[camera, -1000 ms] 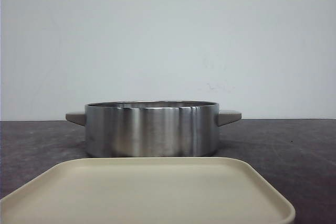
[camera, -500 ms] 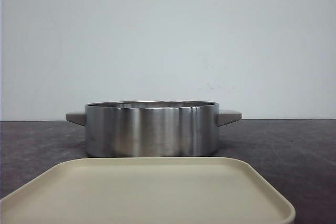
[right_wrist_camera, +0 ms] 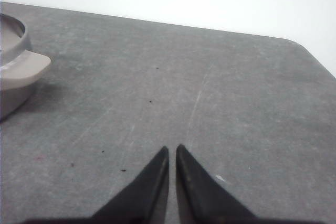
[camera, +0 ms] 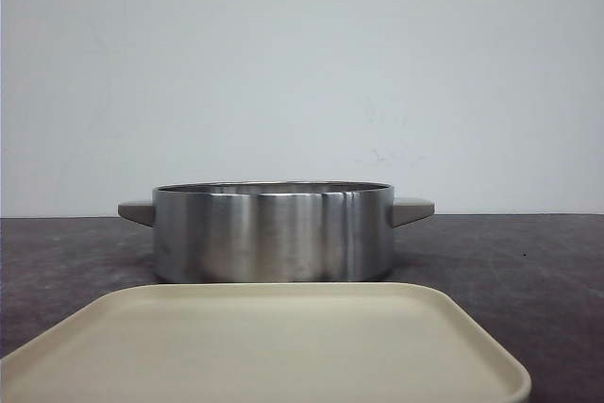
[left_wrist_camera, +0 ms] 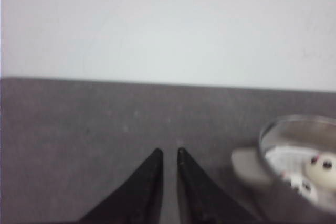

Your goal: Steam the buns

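Note:
A steel pot (camera: 274, 231) with two grey handles stands on the dark table behind a beige plate (camera: 264, 346). In the left wrist view the pot (left_wrist_camera: 302, 161) holds white panda-faced buns (left_wrist_camera: 321, 167); I see two of them, blurred. My left gripper (left_wrist_camera: 168, 153) is shut and empty, over bare table beside the pot's handle (left_wrist_camera: 245, 165). My right gripper (right_wrist_camera: 171, 149) is shut and empty over bare table, apart from the pot's other handle (right_wrist_camera: 23, 67). Neither gripper shows in the front view.
The beige plate fills the near front of the table and has nothing on it. A white wall stands behind the table. In the right wrist view the table's far edge and rounded corner (right_wrist_camera: 302, 45) show.

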`<act>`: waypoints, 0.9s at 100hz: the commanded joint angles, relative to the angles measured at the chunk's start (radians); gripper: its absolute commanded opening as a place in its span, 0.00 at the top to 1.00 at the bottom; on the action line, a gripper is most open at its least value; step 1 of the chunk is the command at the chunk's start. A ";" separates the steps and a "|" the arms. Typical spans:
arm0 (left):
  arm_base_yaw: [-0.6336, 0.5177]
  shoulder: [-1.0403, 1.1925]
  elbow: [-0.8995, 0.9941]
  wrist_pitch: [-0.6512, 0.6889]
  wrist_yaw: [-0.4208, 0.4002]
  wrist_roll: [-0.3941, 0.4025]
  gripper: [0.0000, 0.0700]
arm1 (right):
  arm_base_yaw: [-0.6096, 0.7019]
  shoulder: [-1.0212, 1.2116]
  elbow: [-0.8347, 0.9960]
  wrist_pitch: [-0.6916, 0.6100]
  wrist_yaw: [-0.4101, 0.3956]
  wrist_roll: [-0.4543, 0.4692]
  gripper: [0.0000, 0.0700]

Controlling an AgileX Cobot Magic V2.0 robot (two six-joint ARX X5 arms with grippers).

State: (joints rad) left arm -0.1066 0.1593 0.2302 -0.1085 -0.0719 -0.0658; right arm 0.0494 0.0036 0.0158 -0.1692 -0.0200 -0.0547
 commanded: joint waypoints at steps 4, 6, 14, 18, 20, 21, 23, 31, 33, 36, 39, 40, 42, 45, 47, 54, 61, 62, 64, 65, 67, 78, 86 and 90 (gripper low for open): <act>0.010 -0.053 -0.068 0.019 0.005 -0.026 1.00 | 0.000 0.000 -0.004 0.012 0.001 0.010 0.98; 0.013 -0.063 -0.080 0.019 0.005 -0.034 1.00 | 0.000 0.000 -0.004 0.012 0.001 0.010 0.98; 0.025 -0.096 -0.115 0.019 0.005 -0.053 1.00 | 0.000 0.000 -0.004 0.012 0.001 0.010 0.98; 0.032 -0.108 -0.127 0.019 0.005 -0.055 1.00 | 0.000 0.000 -0.004 0.012 0.001 0.010 0.98; 0.036 -0.113 -0.133 0.019 0.005 -0.055 1.00 | 0.000 0.000 -0.004 0.012 0.001 0.010 0.98; 0.039 -0.116 -0.135 0.019 0.005 -0.054 1.00 | 0.000 0.000 -0.004 0.012 0.001 0.010 0.98; 0.043 -0.121 -0.141 0.019 0.005 -0.054 1.00 | 0.000 0.000 -0.004 0.012 0.001 0.010 0.98; 0.066 -0.142 -0.167 0.019 0.005 -0.055 1.00 | 0.000 0.000 -0.004 0.012 0.001 0.010 0.98; 0.072 -0.147 -0.174 0.019 0.005 -0.056 1.00 | 0.000 0.000 -0.004 0.012 0.001 0.010 0.98; 0.080 -0.156 -0.183 0.019 0.005 -0.060 1.00 | 0.000 0.000 -0.004 0.012 0.001 0.010 0.98; 0.087 -0.156 -0.192 0.023 0.006 -0.060 1.00 | 0.000 0.000 -0.004 0.012 0.001 0.010 0.98; 0.089 -0.156 -0.195 0.024 0.007 -0.060 1.00 | 0.000 0.000 -0.004 0.012 0.001 0.010 0.98; 0.092 -0.156 -0.199 0.025 0.010 -0.060 1.00 | 0.000 0.000 -0.004 0.012 0.001 0.010 0.98; 0.096 -0.156 -0.204 0.026 0.016 -0.059 1.00 | 0.000 0.000 -0.004 0.012 0.000 0.010 0.98; 0.099 -0.156 -0.208 0.026 0.019 -0.059 1.00 | 0.000 0.000 -0.004 0.012 0.001 0.010 0.98; 0.103 -0.156 -0.217 0.009 0.025 -0.058 1.00 | 0.000 0.000 -0.004 0.012 0.001 0.010 0.98; 0.103 -0.156 -0.217 -0.023 0.025 -0.048 1.00 | 0.000 0.000 -0.004 0.012 0.001 0.010 0.98; 0.103 -0.156 -0.217 -0.028 0.025 -0.047 1.00 | 0.000 0.000 -0.004 0.012 0.001 0.010 0.98; 0.103 -0.156 -0.217 -0.038 0.025 -0.044 1.00 | 0.000 0.000 -0.004 0.012 0.001 0.010 0.98; 0.103 -0.156 -0.217 -0.043 0.025 -0.043 1.00 | 0.000 0.000 -0.004 0.012 0.001 0.010 0.98; 0.103 -0.156 -0.217 -0.056 0.024 -0.040 1.00 | 0.000 0.000 -0.004 0.012 0.001 0.010 0.98; 0.103 -0.156 -0.217 -0.085 0.033 0.006 1.00 | 0.000 0.000 -0.004 0.012 0.001 0.010 0.98; 0.105 -0.156 -0.217 -0.085 0.037 0.031 1.00 | 0.000 0.000 -0.004 0.012 0.001 0.010 0.98; 0.109 -0.156 -0.217 -0.085 0.046 0.022 1.00 | 0.000 0.000 -0.004 0.012 0.001 0.010 0.98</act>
State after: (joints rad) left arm -0.0040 0.0044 0.0322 -0.1837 -0.0414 -0.0696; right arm 0.0494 0.0036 0.0158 -0.1684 -0.0200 -0.0547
